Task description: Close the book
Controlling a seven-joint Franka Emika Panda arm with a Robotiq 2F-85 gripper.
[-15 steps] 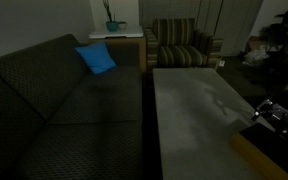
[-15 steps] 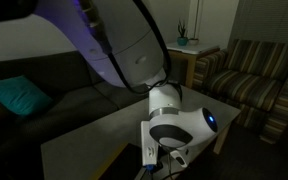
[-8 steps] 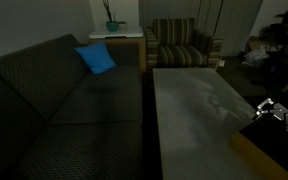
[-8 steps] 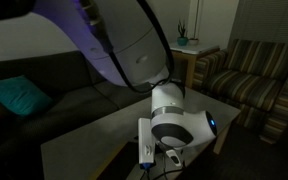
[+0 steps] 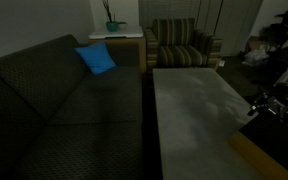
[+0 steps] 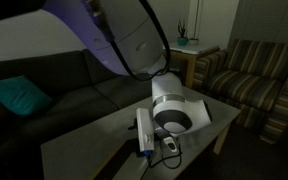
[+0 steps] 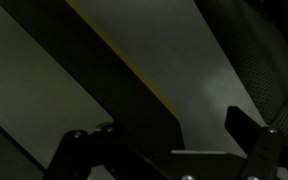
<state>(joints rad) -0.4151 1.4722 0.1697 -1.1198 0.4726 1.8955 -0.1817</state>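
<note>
A dark sofa (image 5: 54, 100) is taking up one whole side of this dim room, and the long grey table (image 5: 179, 140) is running alongside it. A striped armchair (image 5: 182, 45) is standing past the table's far end and is showing in both exterior views. The robot arm (image 6: 124, 40) is bending down over the table on the side away from the sofa.

The book (image 5: 219, 98) is lying flat on the tabletop as a paler patch, toward the side where the arm is working. In this light I cannot tell whether it is lying open or closed. A blue cushion (image 5: 96, 58) is leaning in the sofa's far corner, and a small potted plant (image 5: 111, 22) is sitting on the side table (image 5: 119, 38) just behind it.

The gripper (image 5: 277, 103) is hanging at the table's edge, close by the book. In the wrist view its fingers (image 7: 74, 150) are standing wide apart and gripping nothing, over a pale surface crossed by a dark band (image 7: 94, 90) edged in yellow. Whether a fingertip is touching the book is not clear.
</note>
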